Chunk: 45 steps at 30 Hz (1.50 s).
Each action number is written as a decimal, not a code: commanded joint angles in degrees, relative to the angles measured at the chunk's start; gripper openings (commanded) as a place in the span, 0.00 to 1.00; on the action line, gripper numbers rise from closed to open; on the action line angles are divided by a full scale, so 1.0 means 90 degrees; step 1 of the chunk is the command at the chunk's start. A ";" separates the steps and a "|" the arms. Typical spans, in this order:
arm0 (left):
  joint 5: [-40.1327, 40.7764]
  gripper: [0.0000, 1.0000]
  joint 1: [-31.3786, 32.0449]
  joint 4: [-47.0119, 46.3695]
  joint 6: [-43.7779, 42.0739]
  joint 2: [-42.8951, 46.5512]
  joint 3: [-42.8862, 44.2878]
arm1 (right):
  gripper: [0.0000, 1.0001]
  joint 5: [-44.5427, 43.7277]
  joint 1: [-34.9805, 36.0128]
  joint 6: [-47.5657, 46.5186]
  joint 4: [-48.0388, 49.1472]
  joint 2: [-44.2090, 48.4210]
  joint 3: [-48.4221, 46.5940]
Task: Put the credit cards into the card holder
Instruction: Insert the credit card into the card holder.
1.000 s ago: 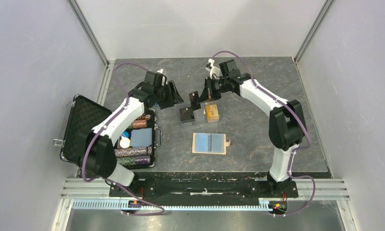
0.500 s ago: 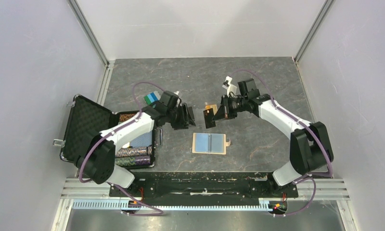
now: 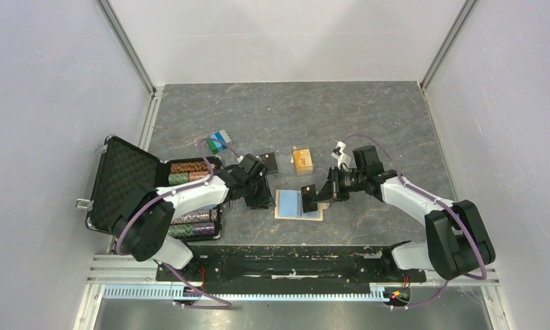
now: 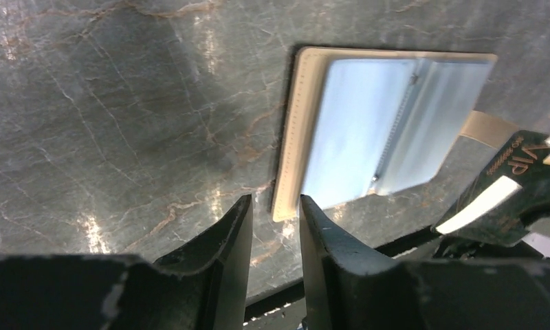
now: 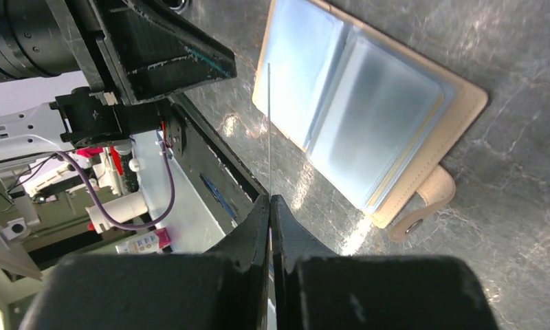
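right tool (image 5: pixel 269 201) clamped a black card (image 4: pixel 513 185) edge-on over the open wallet (image 3: pixel 298 205); left tool (image 4: pixel 275 201) slightly apart beside it.

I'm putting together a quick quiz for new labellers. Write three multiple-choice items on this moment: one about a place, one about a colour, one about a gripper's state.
1. Where is the card holder?
A) standing upright at the far edge
B) lying open on the table between the two grippers
C) folded shut beside the back wall

2. What colour is its inside?
A) red
B) black
C) light blue

3. How is the right gripper?
A) shut on a thin credit card
B) open and empty
C) shut on the card holder

Answers:
1 B: the top view shows it flat and open, with the left gripper at its left edge and the right gripper at its right.
2 C: both wrist views show pale blue pockets.
3 A: the right wrist view shows the card edge-on, pinched between the closed fingers.
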State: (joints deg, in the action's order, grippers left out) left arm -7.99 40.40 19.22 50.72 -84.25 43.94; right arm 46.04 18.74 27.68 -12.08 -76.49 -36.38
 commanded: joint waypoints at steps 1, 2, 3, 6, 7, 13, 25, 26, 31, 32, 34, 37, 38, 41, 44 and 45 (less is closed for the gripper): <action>0.0168 0.37 0.0062 -0.0463 0.0336 -0.0375 -0.0120 | 0.00 0.0265 -0.0034 0.0520 0.1109 0.0131 0.0375; 0.0115 0.36 0.0062 -0.0530 0.0346 -0.0463 -0.0131 | 0.00 0.0265 -0.0041 0.0523 0.1175 0.0087 0.0403; 0.0058 0.36 0.0071 -0.0583 0.0350 -0.0563 -0.0136 | 0.00 0.0274 -0.0041 0.0536 0.1238 0.0018 0.0426; -0.0075 0.33 0.0109 -0.0712 0.0370 -0.0793 -0.0122 | 0.00 0.0255 -0.0042 0.0524 0.1294 -0.0152 0.0463; -0.0107 0.33 0.0127 -0.0731 0.0370 -0.0841 -0.0126 | 0.00 0.0255 -0.0042 0.0528 0.1293 -0.0228 0.0477; -0.0206 0.24 0.0179 -0.0737 0.0355 -0.1041 -0.0068 | 0.00 0.0232 -0.0041 0.0448 0.1623 -0.0708 0.0446; -0.0131 0.14 0.0196 -0.0508 0.0244 -0.1068 -0.0018 | 0.00 -0.0110 -0.0042 0.0043 0.1404 -0.1151 0.0217; -0.0136 0.14 0.0198 -0.0497 0.0234 -0.1076 -0.0024 | 0.00 -0.0116 -0.0042 0.0027 0.1413 -0.1174 0.0214; -0.0119 0.12 0.0198 -0.0486 0.0209 -0.1053 -0.0034 | 0.00 -0.0194 -0.0047 -0.0032 0.1433 -0.1333 0.0291; -0.0119 0.12 0.0198 -0.0492 0.0205 -0.1054 -0.0039 | 0.00 -0.0208 -0.0042 -0.0032 0.1465 -0.1357 0.0301; -0.0131 0.12 0.0199 -0.0487 0.0195 -0.1072 -0.0039 | 0.00 -0.0213 -0.0042 -0.0005 0.1521 -0.1410 0.0319; -0.0145 0.12 0.0208 -0.0492 0.0195 -0.1107 -0.0044 | 0.00 -0.0126 -0.0041 0.0204 0.1763 -0.1520 0.0377; -0.0139 0.12 0.0218 -0.0491 0.0191 -0.1100 -0.0056 | 0.00 -0.0072 -0.0044 0.0284 0.1874 -0.1568 0.0403; -0.0136 0.12 0.0228 -0.0488 0.0185 -0.1105 -0.0058 | 0.00 -0.0029 -0.0041 0.0359 0.1954 -0.1702 0.0367; -0.0128 0.12 0.0246 -0.0487 0.0190 -0.1121 -0.0058 | 0.00 0.0029 -0.0042 0.0371 0.1946 -0.1847 0.0295; -0.0129 0.12 0.0247 -0.0486 0.0185 -0.1124 -0.0058 | 0.00 0.0040 -0.0039 0.0378 0.1940 -0.1887 0.0284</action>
State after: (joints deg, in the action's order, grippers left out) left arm -11.29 41.69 11.88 52.49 -92.23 43.90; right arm 46.13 18.50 30.70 3.38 -91.81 -32.56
